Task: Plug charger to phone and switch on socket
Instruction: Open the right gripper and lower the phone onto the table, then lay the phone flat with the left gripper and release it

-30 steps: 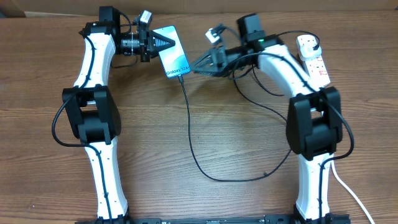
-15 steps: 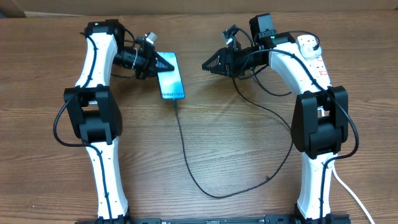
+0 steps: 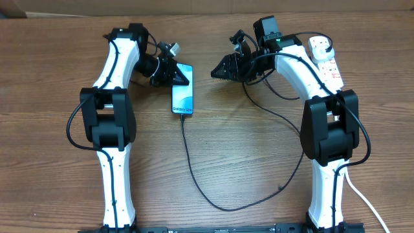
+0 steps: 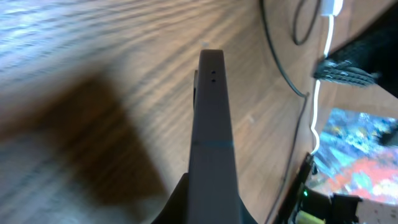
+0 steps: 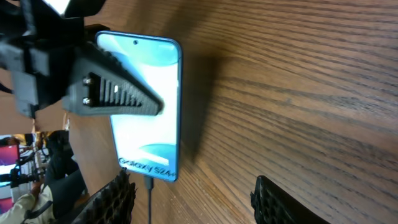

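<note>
The phone (image 3: 183, 92) is held lengthwise above the table with its light-blue screen up. The charger's connector (image 3: 183, 116) sits in its near end, and the black cable (image 3: 194, 169) loops toward the right arm. My left gripper (image 3: 173, 72) is shut on the phone's far end. In the left wrist view the phone's thin grey edge (image 4: 211, 124) runs out from between the jaws. My right gripper (image 3: 215, 70) is open just right of the phone, touching nothing. In the right wrist view its fingers (image 5: 115, 199) flank bare wood below the phone (image 5: 149, 124) and connector (image 5: 149, 184). The socket (image 3: 327, 62) lies far right.
A thick white cord (image 3: 363, 199) runs off the front right corner. The black cable (image 3: 284, 120) trails under the right arm. Both arms' bases (image 3: 110, 123) stand at the table's front edge.
The left gripper has carried the phone rightward and toward the front, turning it from tilted to straight. The right gripper has drawn back a little to the right and stays open.
</note>
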Available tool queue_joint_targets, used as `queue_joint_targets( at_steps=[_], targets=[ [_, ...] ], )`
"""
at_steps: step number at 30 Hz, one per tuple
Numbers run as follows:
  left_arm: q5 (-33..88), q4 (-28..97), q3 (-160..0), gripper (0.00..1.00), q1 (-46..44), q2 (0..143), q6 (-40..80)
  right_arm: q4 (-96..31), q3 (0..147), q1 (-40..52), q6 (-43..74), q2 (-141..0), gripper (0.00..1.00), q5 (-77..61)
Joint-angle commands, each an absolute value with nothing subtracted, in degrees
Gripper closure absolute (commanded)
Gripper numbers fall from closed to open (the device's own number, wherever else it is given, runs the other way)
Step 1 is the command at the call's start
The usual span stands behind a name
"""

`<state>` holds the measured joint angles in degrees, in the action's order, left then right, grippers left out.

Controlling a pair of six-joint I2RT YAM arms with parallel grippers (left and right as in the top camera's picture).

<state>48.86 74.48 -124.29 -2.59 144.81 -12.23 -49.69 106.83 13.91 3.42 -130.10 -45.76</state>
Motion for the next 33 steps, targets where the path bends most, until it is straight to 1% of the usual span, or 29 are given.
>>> queue_joint_targets(
  at_steps=[1,6,14,19,21,23,29,33],
  targets=[
    [49.69,72.47,-121.56,0.96,-2.31,144.03,-8.19,-49.6,108.38,13.91,3.25,-127.83,0.41,-44.53],
    [51.05,70.57,-119.7,0.96,-2.31,144.03,-7.64,-49.6,108.36,14.15,3.25,-127.83,0.38,-44.36],
    [50.81,70.22,-119.72,0.95,-2.59,144.03,-6.57,-49.54,108.36,14.2,3.25,-127.83,0.37,-44.34],
    [50.37,70.06,-119.7,0.91,-2.94,144.03,-6.57,-49.54,108.36,14.2,3.25,-127.83,0.37,-44.36],
    [50.37,69.95,-119.72,0.86,-3.05,144.03,-6.57,-49.58,108.36,14.2,3.25,-127.83,0.37,-44.36],
    [50.24,69.76,-119.72,0.84,-3.16,144.03,-6.57,-49.6,108.36,14.2,3.25,-127.83,0.37,-44.36],
    [44.31,69.67,-119.72,0.83,-3.2,144.03,-3.07,-49.67,108.36,14.2,3.27,-127.83,0.37,-44.36],
    [42.78,69.78,-119.72,0.82,-3.2,144.03,-2.26,-49.65,108.36,14.2,3.25,-127.83,0.37,-44.36]
  ],
)
